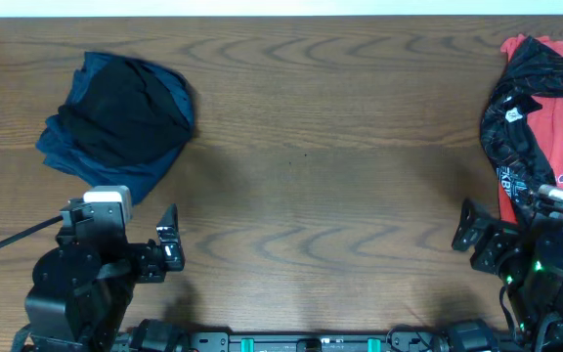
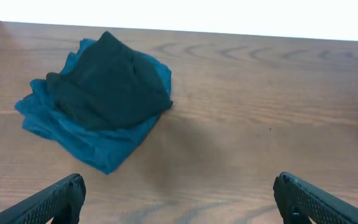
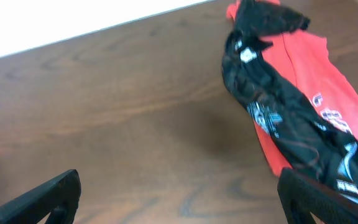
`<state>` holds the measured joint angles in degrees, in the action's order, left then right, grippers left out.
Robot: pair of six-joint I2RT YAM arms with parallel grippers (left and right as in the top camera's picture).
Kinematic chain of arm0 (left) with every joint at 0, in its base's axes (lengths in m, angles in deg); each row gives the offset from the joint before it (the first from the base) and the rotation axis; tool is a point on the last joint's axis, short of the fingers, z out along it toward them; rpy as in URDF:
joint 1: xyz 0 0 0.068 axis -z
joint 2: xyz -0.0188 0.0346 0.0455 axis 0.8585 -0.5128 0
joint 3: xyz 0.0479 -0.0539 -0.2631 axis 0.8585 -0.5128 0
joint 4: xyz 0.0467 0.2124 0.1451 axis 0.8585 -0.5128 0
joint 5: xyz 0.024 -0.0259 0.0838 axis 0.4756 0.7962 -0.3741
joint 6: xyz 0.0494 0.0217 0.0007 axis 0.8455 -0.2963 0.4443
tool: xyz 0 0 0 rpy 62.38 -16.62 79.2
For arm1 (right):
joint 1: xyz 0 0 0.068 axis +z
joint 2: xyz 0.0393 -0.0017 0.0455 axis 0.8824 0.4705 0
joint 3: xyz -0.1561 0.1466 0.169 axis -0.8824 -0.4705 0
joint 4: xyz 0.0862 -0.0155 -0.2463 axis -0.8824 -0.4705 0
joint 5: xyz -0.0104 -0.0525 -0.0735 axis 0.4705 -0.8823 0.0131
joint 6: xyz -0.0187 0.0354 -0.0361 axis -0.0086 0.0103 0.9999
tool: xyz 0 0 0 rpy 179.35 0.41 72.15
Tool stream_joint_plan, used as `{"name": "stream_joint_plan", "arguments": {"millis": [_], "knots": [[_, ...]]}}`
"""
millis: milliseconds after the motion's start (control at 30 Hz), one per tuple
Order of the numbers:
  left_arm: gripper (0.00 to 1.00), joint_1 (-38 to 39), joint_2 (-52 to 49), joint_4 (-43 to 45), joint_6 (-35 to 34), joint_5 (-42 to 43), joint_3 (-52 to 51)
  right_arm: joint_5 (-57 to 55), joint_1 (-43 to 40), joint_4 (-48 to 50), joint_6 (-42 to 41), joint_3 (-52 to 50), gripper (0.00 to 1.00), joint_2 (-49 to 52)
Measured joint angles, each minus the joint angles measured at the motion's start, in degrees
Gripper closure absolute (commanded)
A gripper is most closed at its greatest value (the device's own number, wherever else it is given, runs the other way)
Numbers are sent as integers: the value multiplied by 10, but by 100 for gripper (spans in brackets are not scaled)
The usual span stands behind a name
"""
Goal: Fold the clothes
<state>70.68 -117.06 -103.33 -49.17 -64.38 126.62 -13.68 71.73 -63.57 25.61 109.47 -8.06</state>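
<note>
Got both jaws parked near, wide apart and empty, so would probably start on the blue-and-black bundle [image 1: 120, 122] far left, pinching a loose hem low against the tabletop [image 1: 311, 166], leaving the red-and-black heap [image 1: 541, 122] far right for later.

A wooden table [image 1: 340, 117] is seen in all 3 views, dark brown w/ wavy grain running left-right. A small dark speck [image 1: 306, 154] is noted near the middle of the top, also picked up in the left wrist view. Along the far edge a bright white strip [image 1: 281, 6] is shown, overexposed; its detail can't be made out.
</note>
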Motion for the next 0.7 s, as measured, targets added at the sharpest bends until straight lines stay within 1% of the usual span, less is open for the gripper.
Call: {"name": "stream_joint_plan", "arguments": {"millis": [300,700], "knots": [[2,0,0,-1,-1,0,0,0,0,-52,0,0,1,0],[2,0,0,-1,-1,0,0,0,0,-55,0,0,1,0]]}}
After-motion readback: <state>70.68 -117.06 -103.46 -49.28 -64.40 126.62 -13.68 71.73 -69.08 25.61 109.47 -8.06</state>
